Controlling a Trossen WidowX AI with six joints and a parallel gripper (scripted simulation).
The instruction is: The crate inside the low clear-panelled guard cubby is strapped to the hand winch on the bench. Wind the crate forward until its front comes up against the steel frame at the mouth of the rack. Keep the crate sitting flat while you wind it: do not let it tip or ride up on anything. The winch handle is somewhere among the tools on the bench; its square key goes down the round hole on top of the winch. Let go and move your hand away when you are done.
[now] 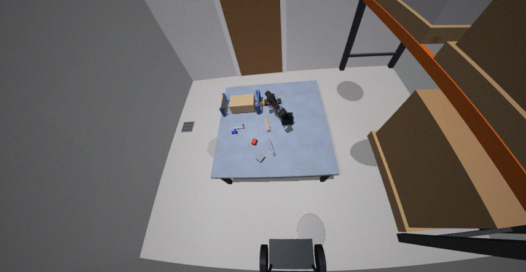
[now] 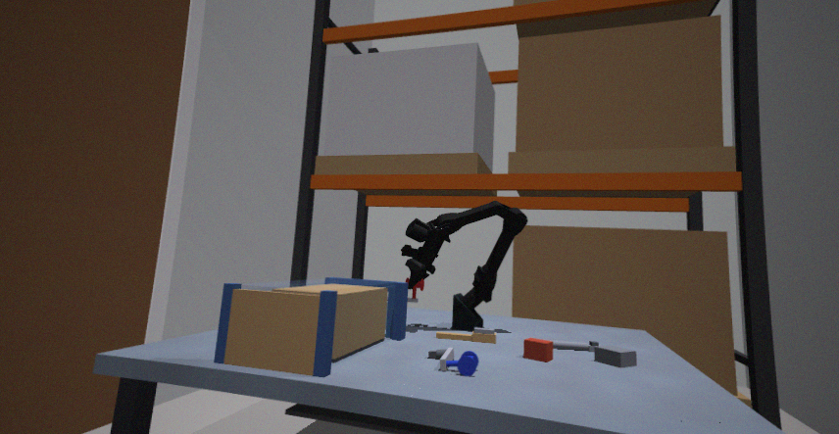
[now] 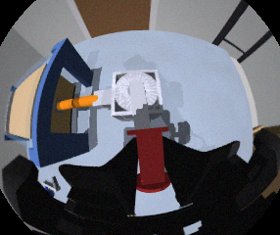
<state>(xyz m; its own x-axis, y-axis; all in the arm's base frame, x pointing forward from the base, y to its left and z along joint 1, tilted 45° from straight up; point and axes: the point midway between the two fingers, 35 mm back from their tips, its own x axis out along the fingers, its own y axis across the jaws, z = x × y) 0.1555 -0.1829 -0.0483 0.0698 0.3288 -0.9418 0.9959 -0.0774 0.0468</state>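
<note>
Fingers clamped on the red handle (image 3: 151, 159) (image 2: 416, 287); seating its key crookedly toward twelve o'clock may jam the winch (image 3: 136, 93).

Bench (image 1: 302, 152) (image 2: 528, 390) (image 3: 209, 73): one | crate (image 1: 242, 103) (image 2: 272, 331) (image 3: 26, 103): one | blue upright frames (image 1: 258, 102) (image 2: 398, 311) (image 3: 43, 100): two | winch (image 3: 136, 93): one | orange strap (image 1: 259, 103) (image 3: 77, 102): one | arm (image 1: 281, 112) (image 2: 511, 219): one | handles: two, being one red handle (image 1: 272, 105) (image 2: 414, 290) (image 3: 151, 159), one blue-knobbed handle (image 1: 236, 128) (image 2: 468, 363) | loose blocks: two, one red block (image 1: 254, 142) (image 2: 537, 349), one grey block (image 1: 260, 158) (image 2: 615, 356) | yellow tool (image 1: 267, 124) (image 2: 458, 335): one | slender grey tool (image 1: 271, 147) (image 2: 573, 346): one | storage rack (image 1: 355, 27) (image 2: 317, 108) (image 3: 230, 22): one
</note>
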